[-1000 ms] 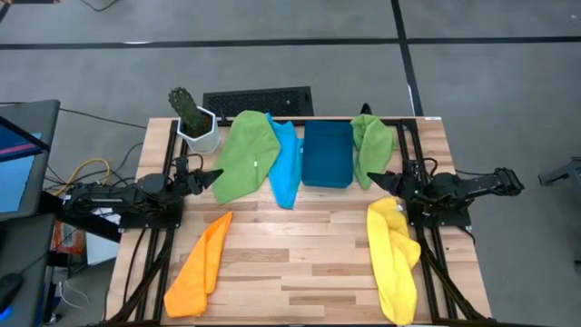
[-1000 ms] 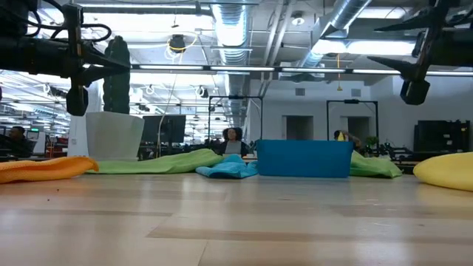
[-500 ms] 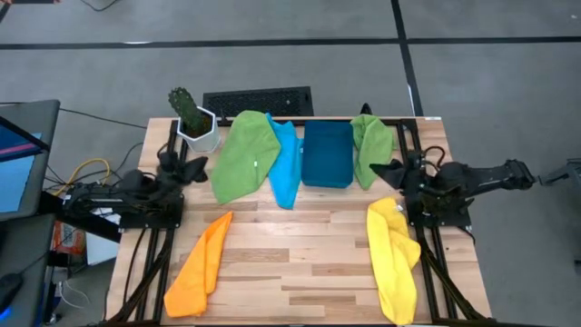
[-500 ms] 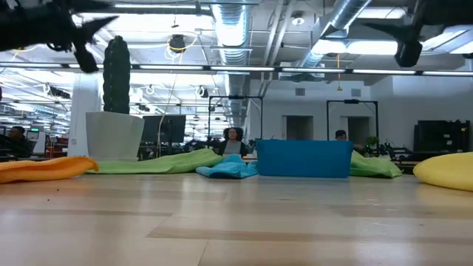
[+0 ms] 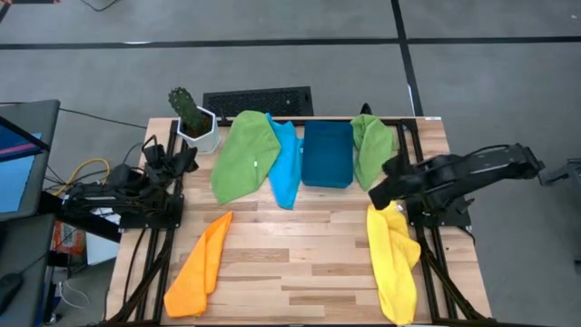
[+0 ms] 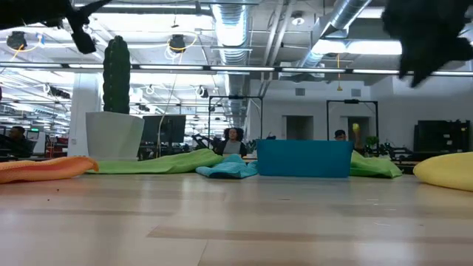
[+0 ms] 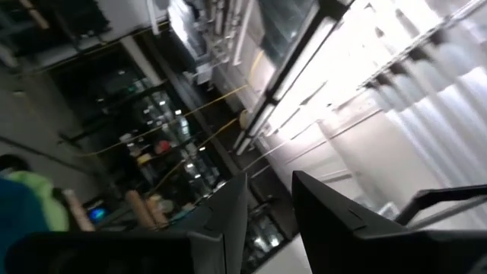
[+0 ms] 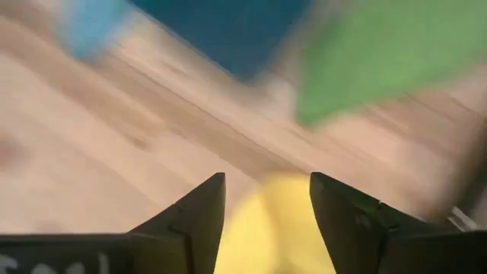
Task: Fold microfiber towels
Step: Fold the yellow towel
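Observation:
Several microfiber towels lie on the wooden table. A large green one [image 5: 243, 156] and a light blue one [image 5: 286, 165] are at the far middle. A smaller green one [image 5: 372, 150] is at the far right, an orange one [image 5: 201, 265] near left, and a yellow one [image 5: 392, 259] near right. My right gripper [image 5: 375, 193] hangs open, pointing down over the yellow towel's far end [image 8: 274, 221], clear of it. My left gripper [image 5: 182, 156] is raised at the left edge beside the plant pot. It is tipped upward and open [image 7: 266, 228], with nothing between its fingers.
A dark blue bin [image 5: 327, 154] stands between the light blue and the smaller green towel. A cactus in a white pot [image 5: 195, 123] sits at the far left corner, close to my left gripper. A keyboard [image 5: 259, 102] lies beyond the far edge. The table's middle is bare wood [image 5: 300, 245].
My left gripper has drawn back toward the table's left edge, risen, tipped upward and opened. My right gripper has lowered and swung from level to pointing down, ending over the yellow towel's far end. No towel has moved.

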Motion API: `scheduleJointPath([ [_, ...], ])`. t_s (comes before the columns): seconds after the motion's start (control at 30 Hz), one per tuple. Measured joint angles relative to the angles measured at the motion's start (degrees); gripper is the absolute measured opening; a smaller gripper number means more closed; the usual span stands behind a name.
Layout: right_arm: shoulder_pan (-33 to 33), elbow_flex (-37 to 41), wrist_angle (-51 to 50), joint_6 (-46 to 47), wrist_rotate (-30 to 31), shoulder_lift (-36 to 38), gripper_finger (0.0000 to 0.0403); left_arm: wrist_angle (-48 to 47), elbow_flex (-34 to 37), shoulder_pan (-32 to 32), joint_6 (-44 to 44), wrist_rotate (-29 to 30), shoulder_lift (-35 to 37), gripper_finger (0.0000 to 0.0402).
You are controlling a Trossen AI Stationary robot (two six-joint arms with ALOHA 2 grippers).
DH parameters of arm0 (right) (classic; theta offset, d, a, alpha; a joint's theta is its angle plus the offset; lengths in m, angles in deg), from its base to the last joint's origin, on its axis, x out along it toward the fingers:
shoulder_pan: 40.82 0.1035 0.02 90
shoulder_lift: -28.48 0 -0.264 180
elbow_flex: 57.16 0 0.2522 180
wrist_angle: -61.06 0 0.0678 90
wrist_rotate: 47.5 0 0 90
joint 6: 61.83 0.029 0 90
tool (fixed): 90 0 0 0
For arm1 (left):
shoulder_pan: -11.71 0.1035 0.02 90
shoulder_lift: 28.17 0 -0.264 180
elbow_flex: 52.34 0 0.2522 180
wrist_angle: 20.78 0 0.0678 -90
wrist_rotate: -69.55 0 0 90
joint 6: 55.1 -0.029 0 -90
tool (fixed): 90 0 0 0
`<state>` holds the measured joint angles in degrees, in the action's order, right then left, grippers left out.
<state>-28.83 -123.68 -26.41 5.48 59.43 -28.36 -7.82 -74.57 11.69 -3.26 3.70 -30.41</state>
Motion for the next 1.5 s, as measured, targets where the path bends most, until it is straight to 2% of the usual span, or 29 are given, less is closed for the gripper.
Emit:
scheduleJointPath([
  [0.13,-1.5,1.1,-5.4,-2.7,-4.9,-7.8,0.0198,-4.4,0.0,0.0,2.2,0.8,0.0,0.0098],
  [0.33,-5.5,4.8,-5.2,-11.9,-6.4,-15.2,0.0178,-8.1,0.1,0.0,4.7,2.0,0.0,0.0098],
  [0.47,-9.1,9.2,-2.5,-15.5,-6.5,-15.9,0.0177,-8.5,0.1,0.0,4.9,2.0,0.0,0.0098],
  [0.53,-11.0,9.2,1.6,-18.1,-6.5,-15.0,0.0178,-8.6,0.1,0.0,4.9,2.0,0.0,0.0098],
  [0.67,-15.6,9.3,1.8,-19.5,-7.5,-14.9,0.0178,-9.3,0.1,0.0,5.0,2.0,0.0,0.0098],
  [0.8,-19.8,9.3,1.8,-12.2,-12.6,-15.4,0.0178,-9.6,0.1,0.0,5.0,1.7,0.0,0.0098],
  [0.97,-20.0,9.5,0.5,1.9,-11.4,-16.9,0.0179,-10.1,0.1,0.0,5.0,1.9,0.0,0.0098],
  [1.1,-19.8,11.7,3.7,9.8,-11.9,-18.7,0.0175,-11.1,0.1,0.0,5.0,2.0,0.0,0.0098],
  [1.23,-18.1,12.2,5.4,11.7,-13.8,-20.8,0.0172,-10.9,0.1,0.0,5.0,2.0,0.0,0.0098],
  [1.4,-13.9,12.2,10.7,15.5,-13.7,-21.3,0.0174,-11.4,0.1,0.0,5.0,1.8,0.0,0.0098],
  [1.5,-12.8,12.2,9.6,20.0,-12.0,-21.3,0.017,-12.0,0.1,0.0,5.0,1.8,0.0,0.0098],
])
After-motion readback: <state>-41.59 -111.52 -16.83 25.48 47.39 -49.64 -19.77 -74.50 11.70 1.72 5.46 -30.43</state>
